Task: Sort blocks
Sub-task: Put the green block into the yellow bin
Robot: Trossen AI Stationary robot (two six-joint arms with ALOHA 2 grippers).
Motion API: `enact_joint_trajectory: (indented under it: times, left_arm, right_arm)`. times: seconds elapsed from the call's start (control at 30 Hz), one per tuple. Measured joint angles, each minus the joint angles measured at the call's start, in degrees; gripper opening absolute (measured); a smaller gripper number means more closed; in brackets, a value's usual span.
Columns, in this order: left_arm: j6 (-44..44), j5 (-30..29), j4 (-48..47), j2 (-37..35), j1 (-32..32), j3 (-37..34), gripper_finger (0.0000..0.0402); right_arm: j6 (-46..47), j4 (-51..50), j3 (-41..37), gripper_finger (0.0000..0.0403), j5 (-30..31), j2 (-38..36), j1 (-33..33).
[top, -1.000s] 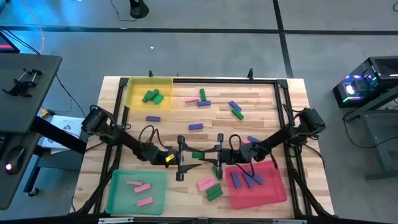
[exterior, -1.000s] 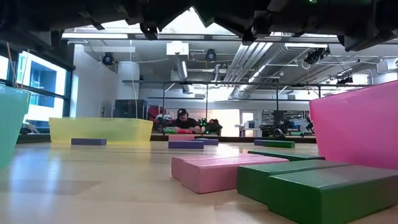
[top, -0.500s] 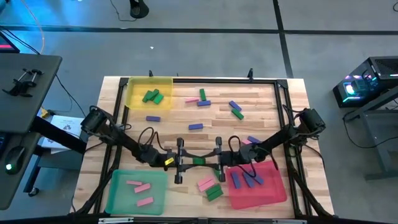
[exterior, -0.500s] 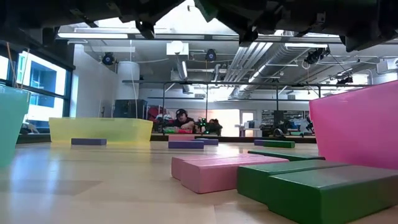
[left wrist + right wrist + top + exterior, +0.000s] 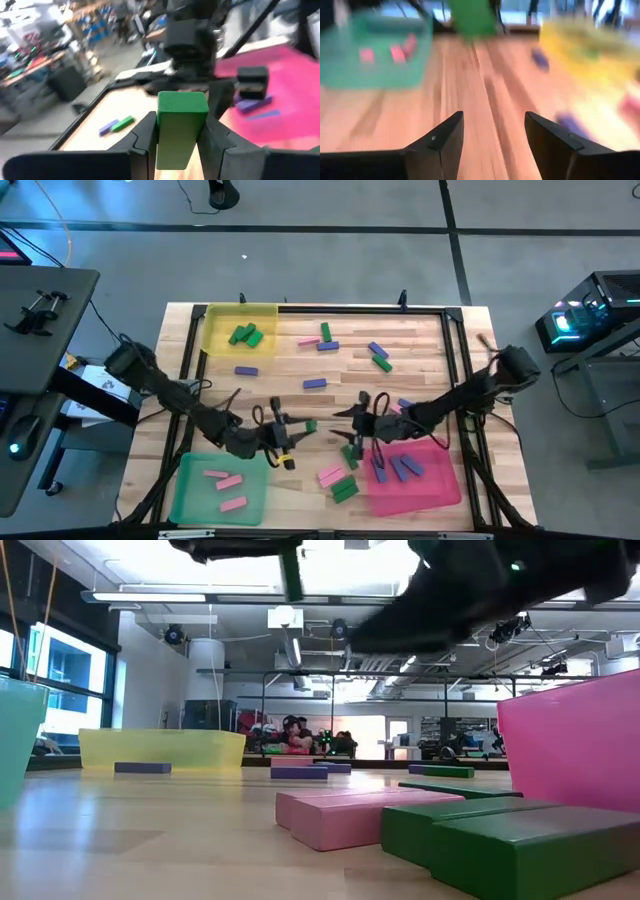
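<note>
My left gripper (image 5: pixel 298 430) hovers over the table's middle, shut on a green block (image 5: pixel 181 127). My right gripper (image 5: pixel 350 430) faces it from the right, open, with nothing between its fingers (image 5: pixel 492 132); the green block (image 5: pixel 472 17) shows ahead of it. Loose green, pink and purple-blue blocks lie flat on the wood, among them a pink one (image 5: pixel 330 475) and green ones (image 5: pixel 345 490) near the front. The yellow tray (image 5: pixel 240 328) holds green blocks, the green tray (image 5: pixel 220 485) pink ones, the pink-red tray (image 5: pixel 410 475) purple-blue ones. My left gripper pinches the green block by its two opposite long sides (image 5: pixel 162 142) between the two fingers. The fingers come about level from the table's left and lie across the upright block. The block's ends jut out above and below the fingertips, and the block is lifted clear of the table.
A dark frame (image 5: pixel 455 340) runs along the table's far and right edges. Loose blocks lie scattered over the far half (image 5: pixel 325 340). Bare wood (image 5: pixel 300 370) lies between them and the grippers. People sit far off in the room (image 5: pixel 295 735).
The green block has passed from my right gripper to my left. My left gripper has shut on it and drawn back toward the table's left. My right gripper has opened, let go and pulled away toward the right.
</note>
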Motion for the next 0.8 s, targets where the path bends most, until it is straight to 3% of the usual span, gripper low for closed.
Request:
enact_joint_trajectory:
  times: [0.17, 0.3, 0.43, 0.57, 0.8]
  left_arm:
    - [-5.1, -5.8, -15.9, -7.1, 1.9, 1.2, 0.0079]
    - [-9.0, -8.2, -26.1, -11.2, 4.7, 1.2, 0.0085]
    - [-14.8, -8.7, -35.7, -13.6, 8.5, 1.2, 0.0086]
    - [-19.6, -8.2, -42.7, -15.1, 12.1, 1.1, 0.0082]
    - [-24.3, -2.9, -50.3, -15.5, 18.1, 1.1, 0.0082]
  right_arm:
    - [21.2, -26.8, 0.0, 0.0195, -4.3, -7.7, 0.0]
    - [32.1, -39.3, 0.0, 0.0196, -11.1, -9.5, 1.6]
    - [40.6, -50.5, 0.0, 0.0196, -12.9, -9.2, 5.1]
    - [50.0, -57.4, 0.0, 0.0196, -12.9, -9.1, 9.6]
    - [59.9, -59.3, -0.1, 0.0196, -14.1, -9.1, 19.1]
